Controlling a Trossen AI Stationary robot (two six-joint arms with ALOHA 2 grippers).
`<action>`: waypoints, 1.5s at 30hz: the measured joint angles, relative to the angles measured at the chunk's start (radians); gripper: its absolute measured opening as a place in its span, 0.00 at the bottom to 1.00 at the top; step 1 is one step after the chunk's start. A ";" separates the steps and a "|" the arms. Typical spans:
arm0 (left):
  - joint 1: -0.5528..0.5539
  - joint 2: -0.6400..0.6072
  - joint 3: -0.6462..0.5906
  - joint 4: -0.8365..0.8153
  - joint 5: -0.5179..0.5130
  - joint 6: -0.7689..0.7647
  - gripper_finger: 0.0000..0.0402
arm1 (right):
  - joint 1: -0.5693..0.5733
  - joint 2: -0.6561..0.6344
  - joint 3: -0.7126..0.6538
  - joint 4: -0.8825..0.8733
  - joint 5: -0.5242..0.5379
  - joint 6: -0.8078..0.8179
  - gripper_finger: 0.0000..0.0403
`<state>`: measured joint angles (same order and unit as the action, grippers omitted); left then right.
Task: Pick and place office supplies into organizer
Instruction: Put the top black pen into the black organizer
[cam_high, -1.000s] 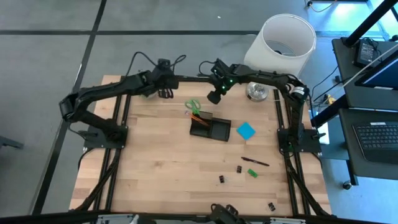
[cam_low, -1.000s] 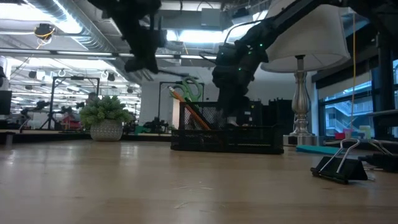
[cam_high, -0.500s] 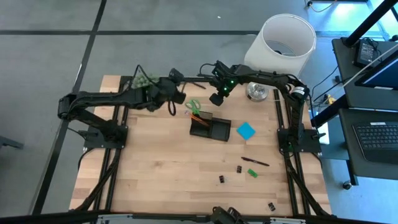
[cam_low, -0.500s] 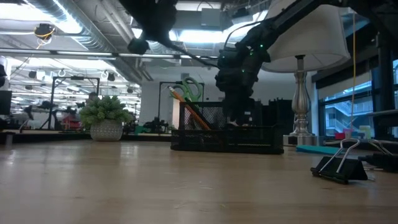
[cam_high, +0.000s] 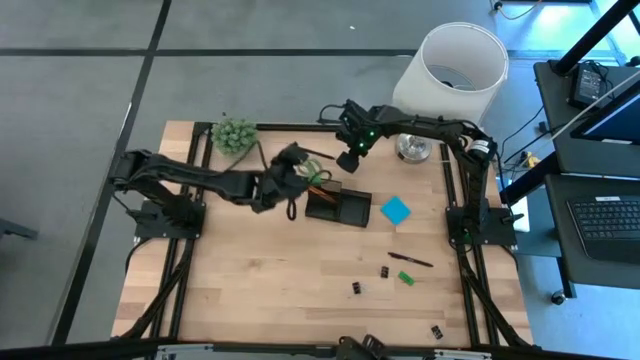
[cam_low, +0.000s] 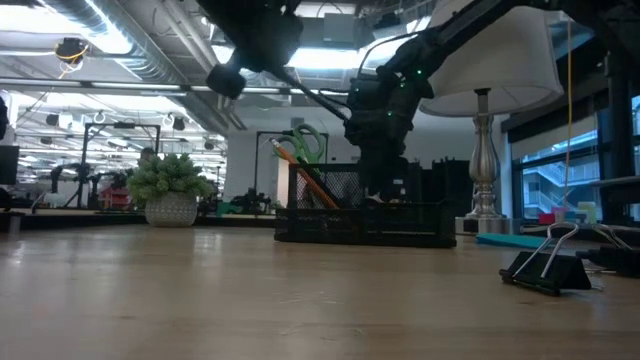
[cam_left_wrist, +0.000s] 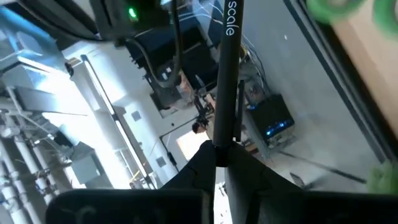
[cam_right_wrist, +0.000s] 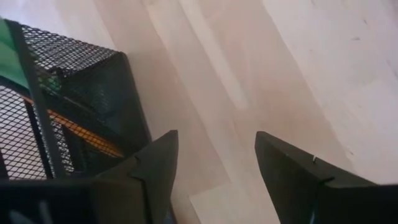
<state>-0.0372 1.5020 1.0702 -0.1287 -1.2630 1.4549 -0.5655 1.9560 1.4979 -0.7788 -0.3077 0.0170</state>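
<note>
Left gripper (cam_high: 297, 163) clamped on a black pen (cam_left_wrist: 225, 74), slim and dark with white lettering along the barrel, jutting straight out from between the closed jaws. Held above the desk (cam_high: 250, 270), just beside the taller end of the organizer (cam_high: 338, 207).

Organizer: small black mesh tray, two compartments, one tall and one low, standing on the desk directly under and just ahead of the left jaws. Green-handled scissors (cam_high: 316, 177) and orange pencils (cam_low: 314, 185) upright and leaning in the tall compartment, handles and tips poking above the mesh rim. Low compartment's contents not clear.

Right gripper (cam_high: 345, 158) poised above the far edge of the organizer, jaws parted and holding nothing; mesh wall of the tray right beside one finger (cam_right_wrist: 152, 168) in the right wrist view, an orange pencil visible through the mesh, bare wood between the two fingers.

Blue square sticky-note pad (cam_high: 396, 210) flat on the desk just beyond the organizer's low end, well clear of both jaws. Another black pen (cam_high: 410, 260) lying farther out on the desk, with a small green piece (cam_high: 406, 277) near it and tiny black clips (cam_high: 357, 288) scattered close by, one large in the low view (cam_low: 545, 268). Green potted plant (cam_high: 234, 136) at the desk's far edge, behind the left arm; white-shaded lamp (cam_high: 455, 65) behind the right arm.
</note>
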 joint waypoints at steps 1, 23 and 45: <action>-0.009 0.011 0.000 0.019 -0.015 -0.009 0.03 | 0.002 0.000 0.000 0.000 0.001 -0.001 0.54; -0.127 0.087 0.000 0.074 -0.036 -0.100 0.03 | 0.026 0.000 0.000 -0.066 0.035 -0.025 0.54; -0.127 0.148 0.000 -0.167 0.040 -0.439 0.03 | 0.081 -0.120 -0.001 -0.090 0.210 -0.049 0.54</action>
<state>-0.1638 1.6501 1.0706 -0.2958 -1.2229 1.0161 -0.4842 1.8359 1.4971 -0.8684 -0.0973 -0.0323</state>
